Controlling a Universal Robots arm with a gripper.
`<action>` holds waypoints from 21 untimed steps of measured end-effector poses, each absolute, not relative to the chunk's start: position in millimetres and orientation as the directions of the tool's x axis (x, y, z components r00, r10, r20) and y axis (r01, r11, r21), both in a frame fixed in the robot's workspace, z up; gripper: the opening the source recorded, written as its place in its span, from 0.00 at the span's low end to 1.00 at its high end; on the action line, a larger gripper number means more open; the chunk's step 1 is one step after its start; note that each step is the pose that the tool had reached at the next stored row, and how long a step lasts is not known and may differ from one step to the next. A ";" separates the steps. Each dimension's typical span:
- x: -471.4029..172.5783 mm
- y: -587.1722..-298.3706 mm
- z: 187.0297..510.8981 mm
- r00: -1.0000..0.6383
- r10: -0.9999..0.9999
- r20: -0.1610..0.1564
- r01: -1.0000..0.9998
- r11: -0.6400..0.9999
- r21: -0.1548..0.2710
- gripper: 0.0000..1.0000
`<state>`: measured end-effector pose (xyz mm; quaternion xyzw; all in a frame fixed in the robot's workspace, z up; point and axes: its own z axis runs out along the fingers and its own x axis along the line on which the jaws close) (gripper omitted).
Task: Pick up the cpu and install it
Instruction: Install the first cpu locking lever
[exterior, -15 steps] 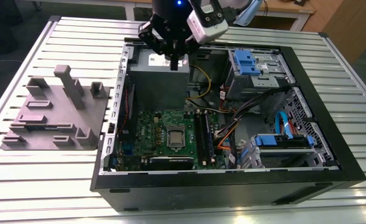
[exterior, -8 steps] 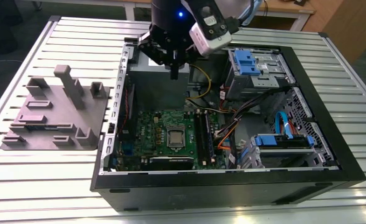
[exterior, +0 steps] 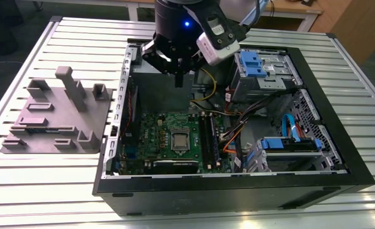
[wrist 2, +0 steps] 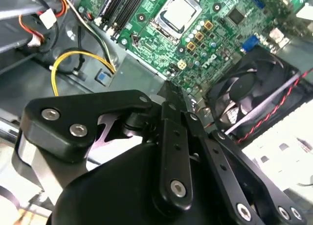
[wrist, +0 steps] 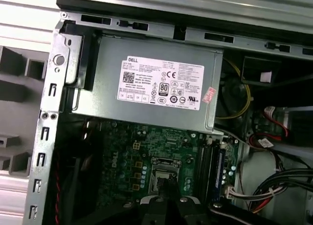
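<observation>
I am hovering my pincer [exterior: 179,78], fingers closed together and apparently empty, above the motherboard, with the cpu [wrist 2: 179,11] sitting in the motherboard [exterior: 174,143] socket.

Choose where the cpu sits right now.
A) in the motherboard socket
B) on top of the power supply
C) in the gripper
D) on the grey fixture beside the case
A: the cpu shows its silver top inside the socket frame of the green motherboard, away from the gripper.
</observation>
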<state>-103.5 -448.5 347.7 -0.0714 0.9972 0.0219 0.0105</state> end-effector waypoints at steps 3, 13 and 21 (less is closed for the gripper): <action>-103.5 -448.5 344.9 -0.981 -0.195 -0.024 -0.196 0.980 0.042 0.10; -102.2 -458.2 333.3 -0.963 -0.270 -0.024 -0.271 0.962 0.042 0.10; -91.3 -458.3 329.8 -0.961 -0.277 -0.025 -0.277 0.960 0.044 0.10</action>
